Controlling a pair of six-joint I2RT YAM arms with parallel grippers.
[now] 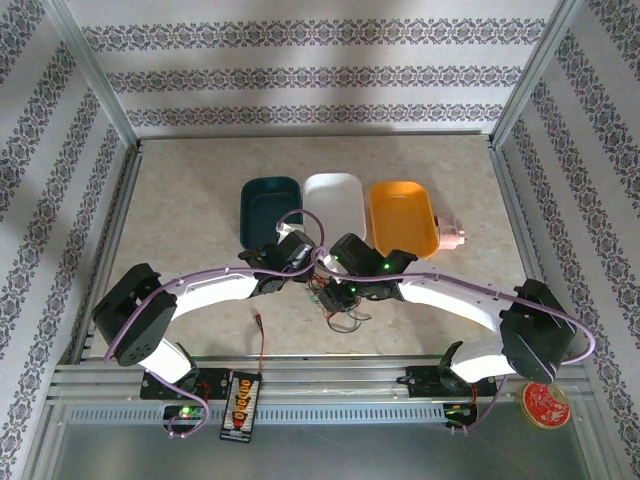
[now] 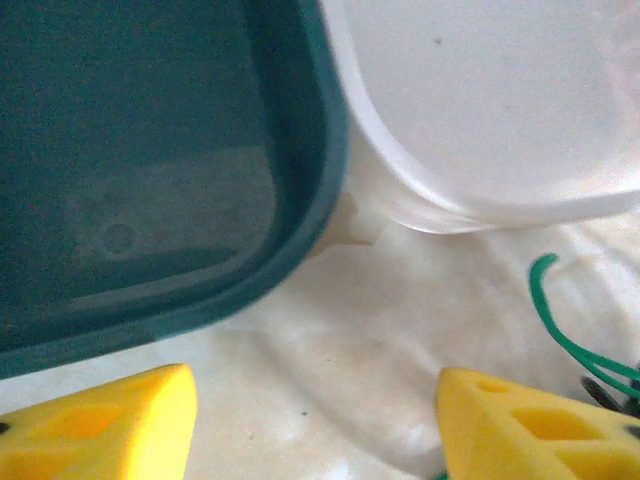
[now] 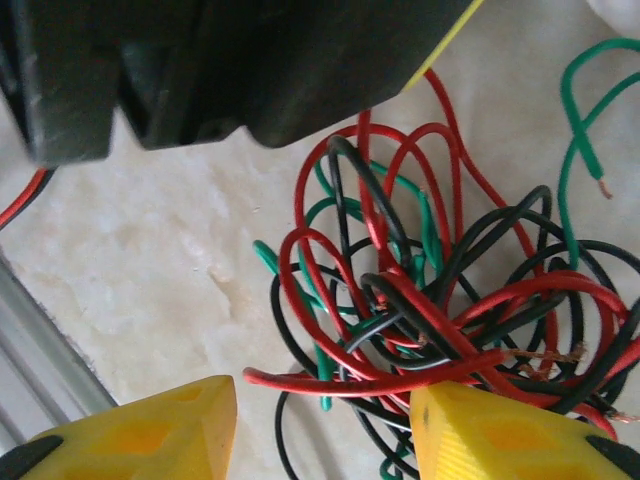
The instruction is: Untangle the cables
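Densely knotted red, green, black cables (image 3: 420,330)

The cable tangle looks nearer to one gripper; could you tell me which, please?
Right. The right gripper hangs directly over the cable tangle, with wires crossing between its fingers. The left gripper sits beside it, by the teal bin.

Left arm (image 1: 215,290) and right arm (image 1: 450,298) both wear glossy white curved shells, capped by chunky black joint housings (image 1: 135,312). A lavender cable (image 1: 205,273) trails along each one toward the hand. Green lights (image 1: 383,268) glow on the black wrist block behind the right gripper (image 3: 325,430). Left gripper (image 2: 320,430) matches it: bright yellow wedge fingers (image 2: 110,425) with shallow rectangular recesses, black trim at the outer edges.
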